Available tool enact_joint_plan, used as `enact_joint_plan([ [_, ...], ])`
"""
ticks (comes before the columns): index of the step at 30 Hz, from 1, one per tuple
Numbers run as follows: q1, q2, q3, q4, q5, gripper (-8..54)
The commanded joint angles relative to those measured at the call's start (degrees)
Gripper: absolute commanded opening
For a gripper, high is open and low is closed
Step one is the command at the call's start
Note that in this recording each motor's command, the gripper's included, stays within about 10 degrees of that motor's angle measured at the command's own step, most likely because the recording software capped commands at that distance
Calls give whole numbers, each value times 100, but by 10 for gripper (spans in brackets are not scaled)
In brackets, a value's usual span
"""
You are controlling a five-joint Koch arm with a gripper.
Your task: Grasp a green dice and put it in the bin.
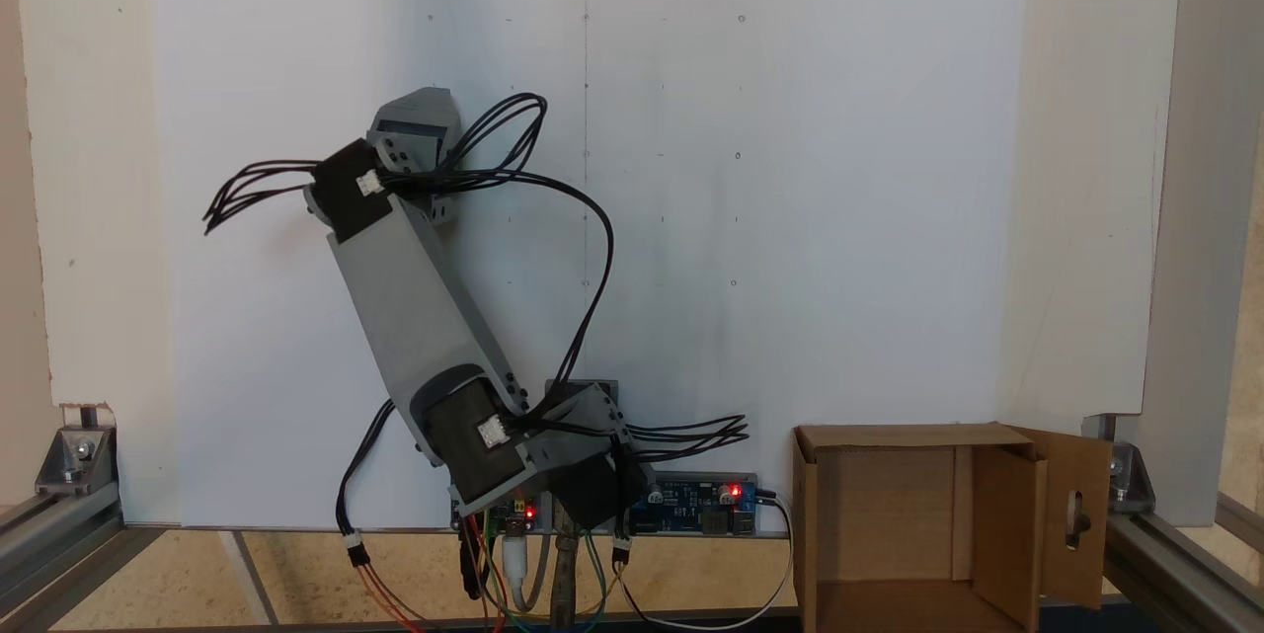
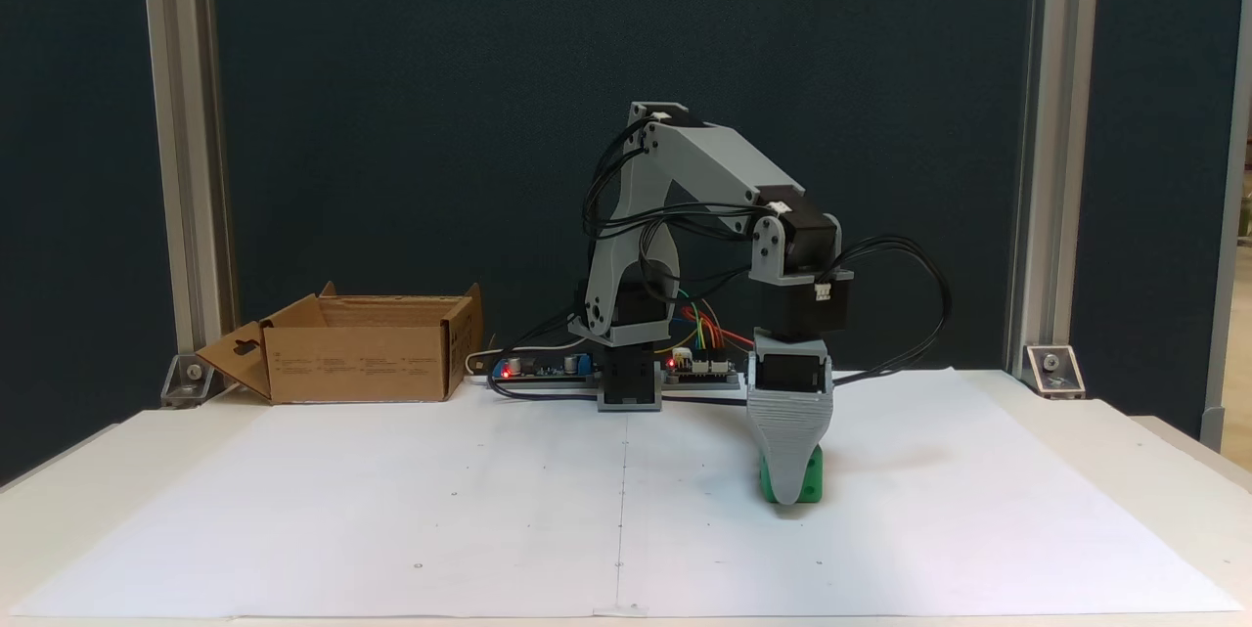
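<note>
Gripper (image 2: 788, 495) points down at lower centre-right of a fixed view, one jaw in front of the green dice (image 2: 810, 483) on the white sheet (image 2: 391, 510) — jaw gap cannot be told. Bin (image 2: 357, 363) stands at left, well apart.

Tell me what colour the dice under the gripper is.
Bright green, clearest in a fixed view: the dice.

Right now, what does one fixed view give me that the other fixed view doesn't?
In a fixed view: the green dice on the white sheet, the hand down over it, jaws one behind the other. In a fixed view: the bin from above, looking into its open top. In both fixed views: arm, bin, lit circuit boards.
</note>
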Motion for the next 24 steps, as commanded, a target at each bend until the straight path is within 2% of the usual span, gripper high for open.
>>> enact_joint_plan([
  [1, 9, 26, -105, -44, 457, 400],
  [10, 26, 9, -105, -53, 457, 387],
  [14, 26, 9, -105, -53, 457, 323],
  [19, 18, 9, -105, -53, 457, 312],
  [21, 9, 9, -105, -53, 457, 215],
  [24, 44, 9, -79, -53, 466, 117],
])
